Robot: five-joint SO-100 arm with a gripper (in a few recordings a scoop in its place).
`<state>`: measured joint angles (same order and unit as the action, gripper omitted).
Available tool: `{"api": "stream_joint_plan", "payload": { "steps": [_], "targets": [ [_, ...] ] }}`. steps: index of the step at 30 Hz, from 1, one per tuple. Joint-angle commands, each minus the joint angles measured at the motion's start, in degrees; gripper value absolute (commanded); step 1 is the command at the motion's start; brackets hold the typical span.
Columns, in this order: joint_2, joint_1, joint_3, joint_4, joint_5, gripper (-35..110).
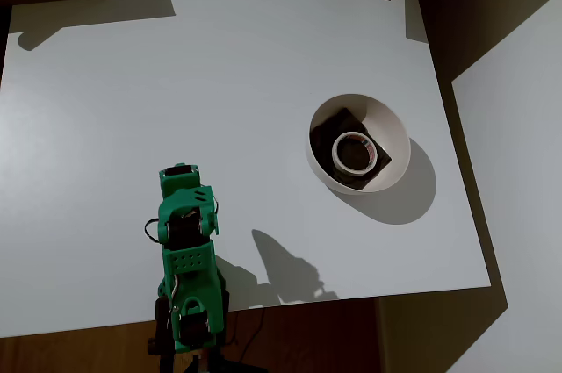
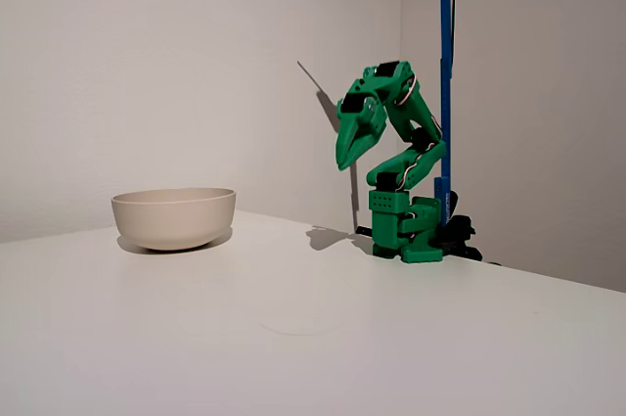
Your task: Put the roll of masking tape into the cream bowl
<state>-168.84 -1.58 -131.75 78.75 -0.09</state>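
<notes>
The roll of masking tape (image 1: 354, 152) is seen lying on the dark pad (image 1: 344, 132) inside the cream bowl (image 1: 397, 132), near the table's (image 1: 219, 83) right edge. The gripper (image 2: 345, 163) is pressed together, empty, folded near the front edge.

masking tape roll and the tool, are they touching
Apart. The overhead view shows the roll of masking tape lying inside the cream bowl, with bare table between it and the tool.

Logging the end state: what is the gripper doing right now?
Green gripper: jaws closed, holding nothing; the small cream-white roll of masking tape lies in the round cream bowl.
</notes>
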Motion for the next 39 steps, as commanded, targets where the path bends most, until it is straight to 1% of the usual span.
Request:
{"api": "stream_joint_plan", "payload": {
  "steps": [1, 4, 11, 22, 27, 39],
  "targets": [
    [-6.94, 0.62, -9.58, -2.99, -1.58, -8],
    [-13.18, 0.62, -14.94, -3.16, -1.41, -8],
    [-25.49, -0.97, -25.05, 0.44, -0.62, -8],
    [-25.49, -1.49, -30.15, 1.85, 1.05, -8],
    [-25.49, -1.93, -35.07, 0.70, 0.79, -8],
    [-25.49, -1.32, -35.07, 0.70, 0.44, -7]
  ]
}}
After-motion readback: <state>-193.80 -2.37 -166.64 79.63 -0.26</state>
